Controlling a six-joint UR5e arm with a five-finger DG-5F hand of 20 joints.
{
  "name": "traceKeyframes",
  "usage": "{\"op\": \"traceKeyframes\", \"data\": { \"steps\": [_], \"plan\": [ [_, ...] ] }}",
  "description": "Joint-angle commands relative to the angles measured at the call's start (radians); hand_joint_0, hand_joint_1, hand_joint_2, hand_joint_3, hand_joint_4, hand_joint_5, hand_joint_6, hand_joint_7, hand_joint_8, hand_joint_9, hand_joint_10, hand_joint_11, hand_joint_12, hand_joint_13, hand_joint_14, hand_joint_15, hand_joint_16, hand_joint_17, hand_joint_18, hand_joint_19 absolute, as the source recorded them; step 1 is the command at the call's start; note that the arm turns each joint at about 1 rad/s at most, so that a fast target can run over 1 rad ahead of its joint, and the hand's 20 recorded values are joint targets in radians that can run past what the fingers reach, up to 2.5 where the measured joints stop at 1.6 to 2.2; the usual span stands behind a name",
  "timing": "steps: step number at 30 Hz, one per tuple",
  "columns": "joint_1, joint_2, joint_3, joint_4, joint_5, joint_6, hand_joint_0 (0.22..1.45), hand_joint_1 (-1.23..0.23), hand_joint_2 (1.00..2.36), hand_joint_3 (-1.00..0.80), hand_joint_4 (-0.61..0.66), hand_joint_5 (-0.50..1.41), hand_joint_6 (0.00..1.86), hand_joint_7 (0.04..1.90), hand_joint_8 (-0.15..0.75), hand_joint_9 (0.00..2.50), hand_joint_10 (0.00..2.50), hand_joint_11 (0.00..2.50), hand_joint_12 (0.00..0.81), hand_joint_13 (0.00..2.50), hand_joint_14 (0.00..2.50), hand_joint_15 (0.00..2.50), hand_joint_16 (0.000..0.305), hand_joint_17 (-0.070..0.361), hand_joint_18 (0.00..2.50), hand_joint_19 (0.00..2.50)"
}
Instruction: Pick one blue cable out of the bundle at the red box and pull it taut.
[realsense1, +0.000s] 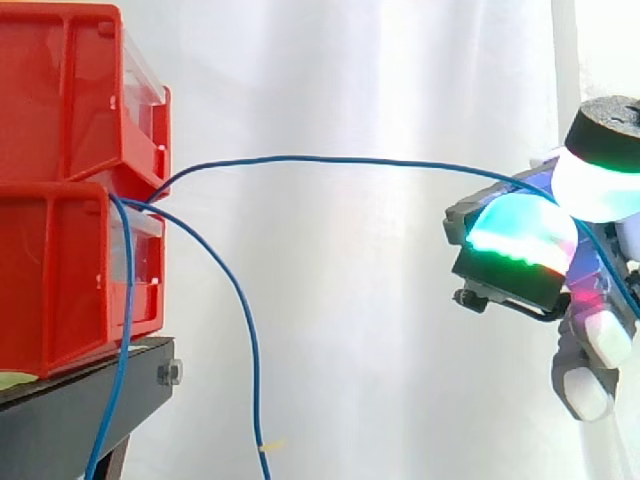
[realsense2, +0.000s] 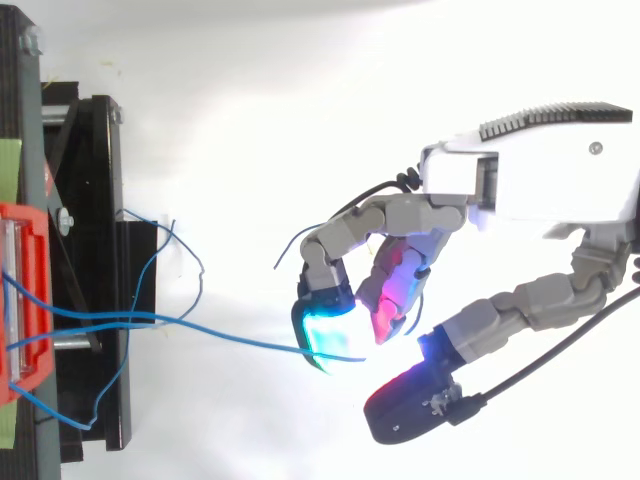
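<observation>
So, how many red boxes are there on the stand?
2, stacked: the upper box sits on the lower box, which rests on the black stand. More could be hidden beyond the side view's left edge.

Open gap between red bins (realsense1: 60, 200) at left and hand (realsense2: 430, 215) at right, white curtain (realsense1: 350, 320) behind. One blue cable (realsense1: 350, 160) crosses it high, arcing from the bins' front to the hand's pinching pads. Room free above and under that arc, except close to the bins: two hanging cables (realsense1: 247, 340) drop there past the black stand (realsense1: 90, 400), one bowing out into the gap.
</observation>
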Motion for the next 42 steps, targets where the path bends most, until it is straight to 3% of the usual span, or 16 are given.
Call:
{"op": "traceKeyframes", "data": {
  "steps": [1,5,10,13,27,37,42],
  "plan": [
    [0.001,-0.001,0.0,0.001,0.0,0.003,0.62,-0.73,1.02,-0.27,-0.11,0.11,0.51,1.24,0.328,1.07,0.0,0.0,0.409,0.86,0.0,0.2,0.053,0.12,0.63,0.32],
    [0.001,-0.001,0.0,0.001,-0.002,0.018,0.62,-0.74,1.02,-0.27,-0.11,0.11,0.51,1.24,0.333,1.09,0.0,0.0,0.406,0.87,0.0,0.2,0.053,0.12,0.64,0.32],
    [0.001,-0.001,0.0,0.0,-0.002,0.107,0.6,-0.72,1.02,-0.34,-0.14,0.1,0.5,1.26,0.345,1.14,0.0,0.0,0.402,0.87,0.01,0.21,0.053,0.12,0.64,0.32],
    [0.001,0.0,0.0,-0.005,-0.002,0.126,0.58,-0.74,1.01,-0.37,-0.11,0.1,0.5,1.26,0.352,1.17,0.0,0.01,0.404,0.88,0.0,0.21,0.054,0.121,0.64,0.33],
    [0.001,0.0,-0.001,-0.011,-0.007,0.121,0.53,-0.8,1.0,-0.5,-0.03,0.12,0.5,1.25,0.334,1.28,0.0,0.0,0.406,0.99,0.01,0.22,0.055,0.123,0.79,0.36],
    [0.004,0.0,0.0,-0.008,-0.008,0.109,0.54,-0.55,1.0,-0.5,-0.03,0.12,0.5,1.22,0.269,1.34,0.0,0.0,0.396,1.03,0.01,0.23,0.054,0.121,0.81,0.38],
    [0.006,0.0,0.0,-0.005,-0.008,0.098,0.55,-0.55,1.01,-0.44,-0.03,0.12,0.5,1.22,0.255,1.34,0.0,0.0,0.391,1.02,0.01,0.23,0.054,0.121,0.79,0.38]
  ]
}}
